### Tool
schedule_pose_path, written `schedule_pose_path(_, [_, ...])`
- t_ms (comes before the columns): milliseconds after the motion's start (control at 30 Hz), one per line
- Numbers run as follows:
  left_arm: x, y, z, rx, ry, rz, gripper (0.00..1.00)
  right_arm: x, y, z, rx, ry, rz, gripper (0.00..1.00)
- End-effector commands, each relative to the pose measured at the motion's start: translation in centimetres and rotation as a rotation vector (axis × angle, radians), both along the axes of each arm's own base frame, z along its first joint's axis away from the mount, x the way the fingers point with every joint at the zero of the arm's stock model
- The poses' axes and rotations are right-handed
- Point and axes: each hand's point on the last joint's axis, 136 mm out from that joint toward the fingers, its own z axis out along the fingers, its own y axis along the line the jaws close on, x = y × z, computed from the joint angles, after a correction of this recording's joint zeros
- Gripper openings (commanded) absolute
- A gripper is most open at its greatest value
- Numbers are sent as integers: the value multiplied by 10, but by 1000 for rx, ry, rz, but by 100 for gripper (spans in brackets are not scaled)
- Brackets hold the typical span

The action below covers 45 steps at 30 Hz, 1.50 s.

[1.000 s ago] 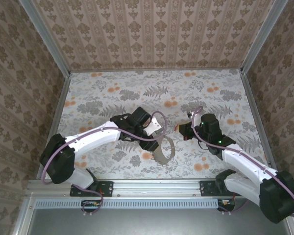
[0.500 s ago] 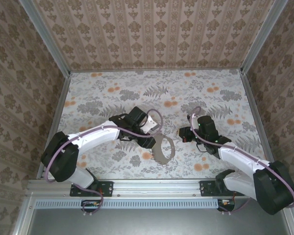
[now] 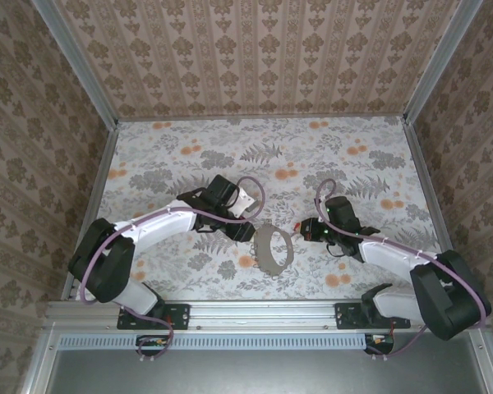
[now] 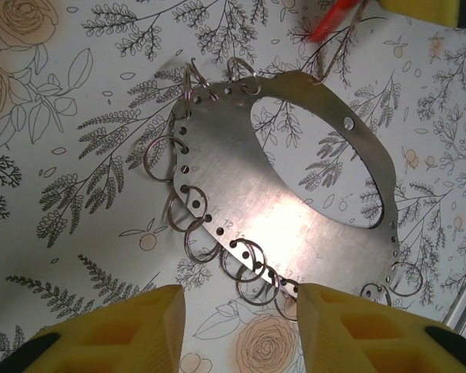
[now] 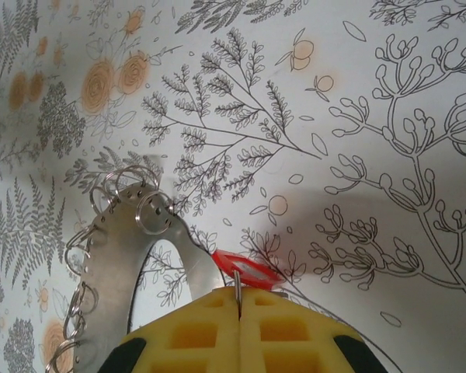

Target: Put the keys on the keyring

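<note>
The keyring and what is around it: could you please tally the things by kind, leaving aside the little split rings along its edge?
keyring: 1
key with red tag: 1
grippers: 2 (left gripper open over the keyring, right gripper shut on the key with red tag)
Total: 4

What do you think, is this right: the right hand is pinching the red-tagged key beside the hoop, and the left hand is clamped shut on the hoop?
Not quite. The left hand is open and grips nothing; the hoop lies just beyond it, as the left wrist view shows. The right hand is indeed pinching the red-tagged key beside the hoop.
</note>
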Motion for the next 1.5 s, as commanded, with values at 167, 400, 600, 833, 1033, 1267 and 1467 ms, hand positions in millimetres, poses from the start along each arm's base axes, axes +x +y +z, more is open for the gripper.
schedule_pose_path(167, [-4, 1, -15, 33, 4, -28, 40, -12, -7, -28, -23, 112, -46, 0])
schedule_pose_path(400, [-14, -1, -19, 52, 8, -70, 38, -5, -12, -7, -51, 32, -39, 5])
schedule_pose_path(600, [-23, -4, -24, 88, 10, -106, 36, -3, -16, 10, -75, -16, -35, 28])
schedule_pose_path(833, [-25, -3, -27, 109, 17, -81, 34, -2, -14, 21, -65, -52, -21, 44])
schedule_pose_path(1033, [-41, -11, -7, 31, 14, -136, 32, -7, -8, 29, -64, -76, 20, 50])
schedule_pose_path(1267, [-67, -4, -7, 2, 54, -123, 32, -32, 32, 20, 27, -36, 186, 57])
schedule_pose_path(1467, [-69, -3, -6, 26, 31, -125, 34, -43, 46, -1, 20, 60, 246, 60])
